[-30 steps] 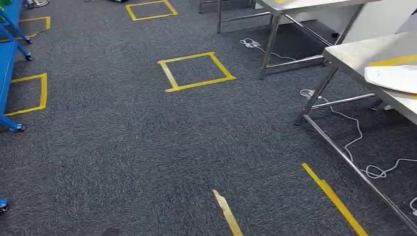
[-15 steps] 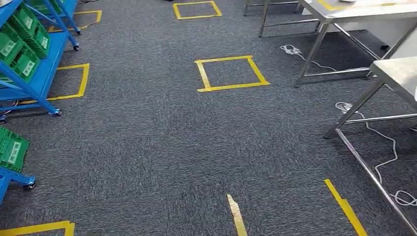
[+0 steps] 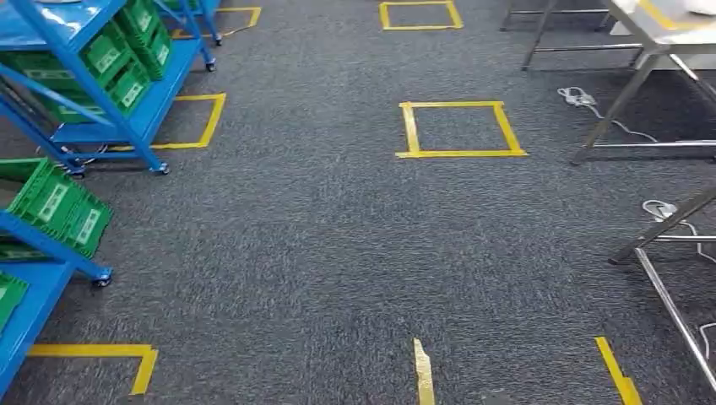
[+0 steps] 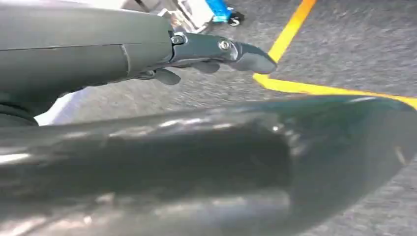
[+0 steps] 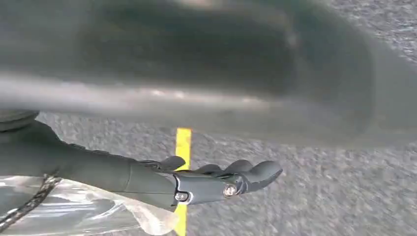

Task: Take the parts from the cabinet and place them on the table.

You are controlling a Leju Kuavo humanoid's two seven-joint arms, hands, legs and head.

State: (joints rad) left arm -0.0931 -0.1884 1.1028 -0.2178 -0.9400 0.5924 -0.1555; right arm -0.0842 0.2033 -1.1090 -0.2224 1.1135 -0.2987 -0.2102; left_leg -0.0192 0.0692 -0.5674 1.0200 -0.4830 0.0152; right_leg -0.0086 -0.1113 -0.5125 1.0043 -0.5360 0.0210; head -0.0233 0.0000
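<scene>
The blue cabinet rack (image 3: 156,105) stands at the left of the head view, with green bins (image 3: 127,59) on its shelves. A second blue rack (image 3: 34,232) with more green bins (image 3: 63,207) stands nearer. A steel table (image 3: 654,21) is at the far right. My left hand (image 4: 216,51) hangs over the carpet with its fingers stretched out and nothing in it. My right hand (image 5: 221,179) also hangs over the carpet with straight fingers that hold nothing. Clear plastic (image 5: 98,214) shows beside the right wrist; what it is I cannot tell.
Grey carpet carries yellow tape squares (image 3: 460,153) and strips (image 3: 422,371). The steel legs of a nearer table (image 3: 667,224) reach in at the right, with white cables (image 3: 578,97) on the floor beside them. Open carpet lies between racks and tables.
The camera has swung left: the blue racks with green bins have come into the picture and the steel tables have slid toward the right edge.
</scene>
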